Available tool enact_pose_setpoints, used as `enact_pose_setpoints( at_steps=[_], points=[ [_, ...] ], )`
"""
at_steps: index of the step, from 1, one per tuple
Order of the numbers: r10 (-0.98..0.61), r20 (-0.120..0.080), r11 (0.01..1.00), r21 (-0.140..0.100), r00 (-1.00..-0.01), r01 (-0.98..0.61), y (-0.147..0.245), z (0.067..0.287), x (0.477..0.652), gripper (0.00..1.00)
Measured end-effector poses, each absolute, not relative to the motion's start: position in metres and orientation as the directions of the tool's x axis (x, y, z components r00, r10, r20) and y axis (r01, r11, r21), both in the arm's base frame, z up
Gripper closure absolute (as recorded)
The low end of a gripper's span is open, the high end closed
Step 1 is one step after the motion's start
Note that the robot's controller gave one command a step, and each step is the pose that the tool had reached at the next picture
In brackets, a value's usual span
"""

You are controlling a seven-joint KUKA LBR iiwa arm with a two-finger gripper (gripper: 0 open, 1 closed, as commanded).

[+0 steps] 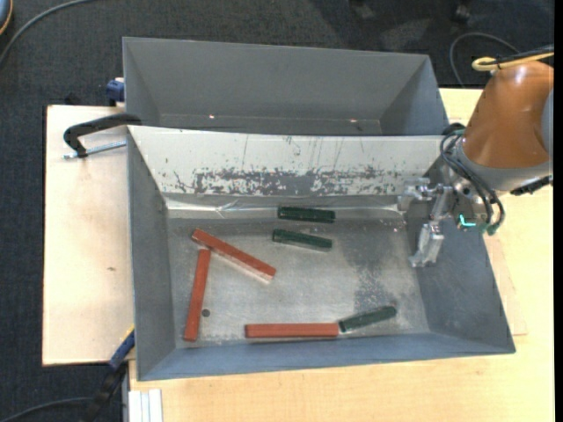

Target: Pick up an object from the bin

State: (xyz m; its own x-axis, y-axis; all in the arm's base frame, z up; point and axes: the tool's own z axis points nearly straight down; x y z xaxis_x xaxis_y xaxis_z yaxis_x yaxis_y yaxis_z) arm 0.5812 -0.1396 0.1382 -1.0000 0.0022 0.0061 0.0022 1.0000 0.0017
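My gripper (427, 243) hangs at the right side of the bin, above the sloping right wall and the bare floor next to it. Nothing shows in it. The nearest loose thing is a short dark green bar (367, 319) lying down-left of it near the front wall, end to end with a long red bar (291, 330). Two more dark green bars lie to the gripper's left near the back wall, one (306, 214) right at the wall's foot and the other (302, 239) just in front of it.
Two red bars lie in the left half of the bin, one slanted (233, 254) and one nearly upright in the view (197, 294), meeting at their upper ends. The arm with its orange cover comes in over the right rim.
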Motion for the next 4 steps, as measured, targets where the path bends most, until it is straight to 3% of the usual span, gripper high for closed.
enact_pose_setpoints(
  at_steps=[1, 2, 3, 4],
  points=[
    [-0.121, -0.011, 0.993, 0.002, -0.993, -0.121, -0.042, 0.210, 0.563, 0.00],
    [0.028, 0.006, 1.000, 0.005, -1.000, 0.028, 0.083, 0.124, 0.533, 0.00],
    [0.029, -0.004, 1.000, 0.005, -1.000, 0.029, 0.133, 0.068, 0.566, 0.00],
    [0.034, -0.005, 0.999, 0.002, -0.999, 0.034, 0.130, 0.071, 0.566, 1.00]
  ],
)
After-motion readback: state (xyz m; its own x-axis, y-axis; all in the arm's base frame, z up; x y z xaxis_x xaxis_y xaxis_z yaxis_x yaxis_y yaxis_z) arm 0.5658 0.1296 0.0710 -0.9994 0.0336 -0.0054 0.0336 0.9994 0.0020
